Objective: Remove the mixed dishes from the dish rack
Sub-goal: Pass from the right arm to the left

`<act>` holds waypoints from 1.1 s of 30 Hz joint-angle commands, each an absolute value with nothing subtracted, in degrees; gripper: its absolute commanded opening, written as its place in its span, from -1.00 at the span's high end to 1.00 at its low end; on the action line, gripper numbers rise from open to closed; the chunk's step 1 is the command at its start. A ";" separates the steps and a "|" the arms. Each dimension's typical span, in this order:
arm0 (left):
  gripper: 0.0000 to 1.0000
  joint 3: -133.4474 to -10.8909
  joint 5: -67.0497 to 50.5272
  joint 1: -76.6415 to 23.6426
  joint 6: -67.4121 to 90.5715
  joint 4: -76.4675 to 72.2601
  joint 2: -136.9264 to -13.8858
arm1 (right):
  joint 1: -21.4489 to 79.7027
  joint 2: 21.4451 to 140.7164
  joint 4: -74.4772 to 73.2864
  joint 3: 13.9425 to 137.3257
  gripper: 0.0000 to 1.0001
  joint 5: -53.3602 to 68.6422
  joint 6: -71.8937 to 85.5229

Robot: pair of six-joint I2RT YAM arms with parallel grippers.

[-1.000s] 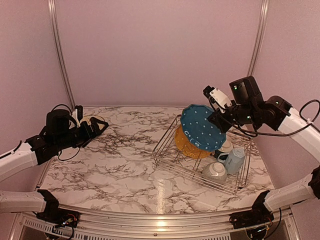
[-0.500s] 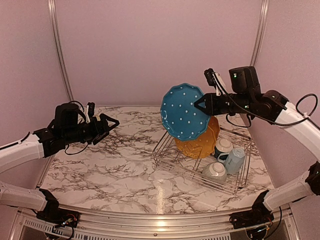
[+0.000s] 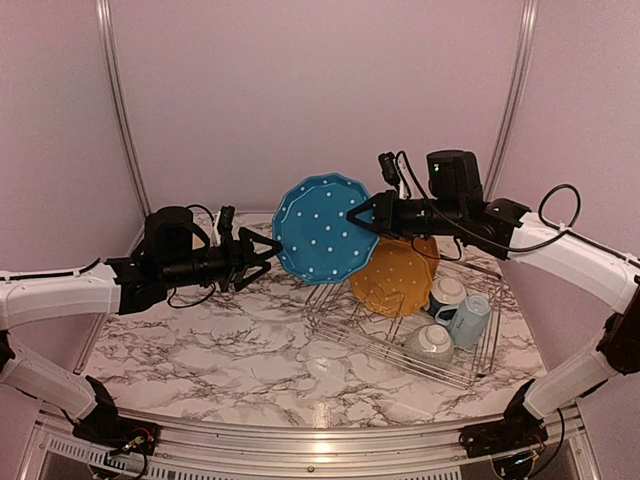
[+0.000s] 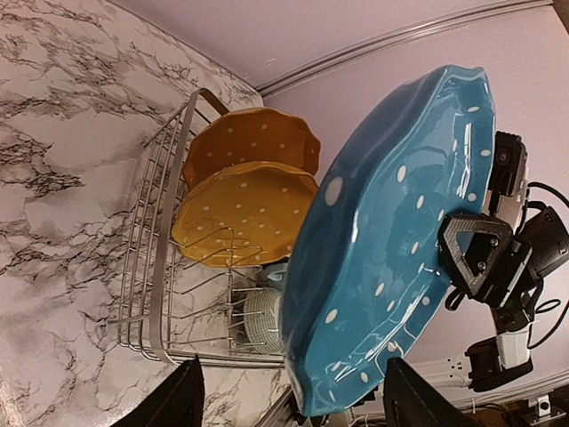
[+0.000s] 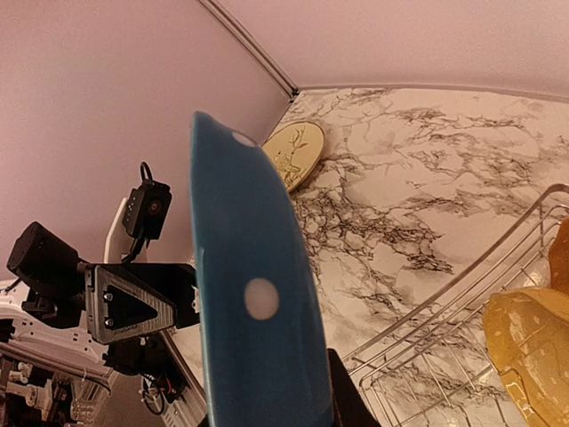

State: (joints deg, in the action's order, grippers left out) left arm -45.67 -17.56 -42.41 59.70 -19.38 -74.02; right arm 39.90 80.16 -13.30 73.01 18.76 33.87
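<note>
My right gripper (image 3: 372, 212) is shut on the right rim of the blue white-dotted plate (image 3: 325, 228) and holds it on edge in the air, left of the dish rack (image 3: 345, 318). My left gripper (image 3: 262, 258) is open, with its fingertips just short of the plate's lower left rim. In the left wrist view the plate (image 4: 391, 231) fills the space ahead of the spread fingers (image 4: 182, 400). Two yellow dotted plates (image 4: 253, 142) (image 4: 244, 213) stand in the rack. A light blue mug (image 3: 468, 318) and two bowls (image 3: 430, 342) (image 3: 447, 292) sit at its right end.
The cream bird-pattern plate (image 5: 296, 153) lies flat on the marble table near the far left corner; the left arm hides it in the top view. Pink walls close the back and both sides.
My right arm has lifted the blue plate out of the rack and carried it up and to the left. My left arm has swung right toward the plate, with its jaws open.
</note>
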 commanded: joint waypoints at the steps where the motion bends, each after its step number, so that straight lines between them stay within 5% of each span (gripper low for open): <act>1: -0.37 -50.05 -18.77 -44.71 61.24 -24.47 -77.64 | 40.03 76.74 2.06 72.66 1.00 23.40 39.11; 10: 0.32 -50.87 -20.74 -46.80 66.30 -33.20 -82.80 | 40.01 74.24 4.12 68.82 1.00 22.68 40.61; 20: 0.40 -46.71 -20.13 -46.91 68.60 -41.36 -80.35 | 40.04 73.17 5.70 67.49 1.00 22.32 40.96; 28: 0.22 -47.21 -20.57 -46.92 68.86 -44.67 -80.92 | 39.91 73.74 8.79 66.65 1.00 24.99 43.30; 33: 0.35 -46.48 -20.11 -46.92 68.97 -46.66 -80.74 | 39.69 73.81 9.47 65.89 1.00 25.77 44.30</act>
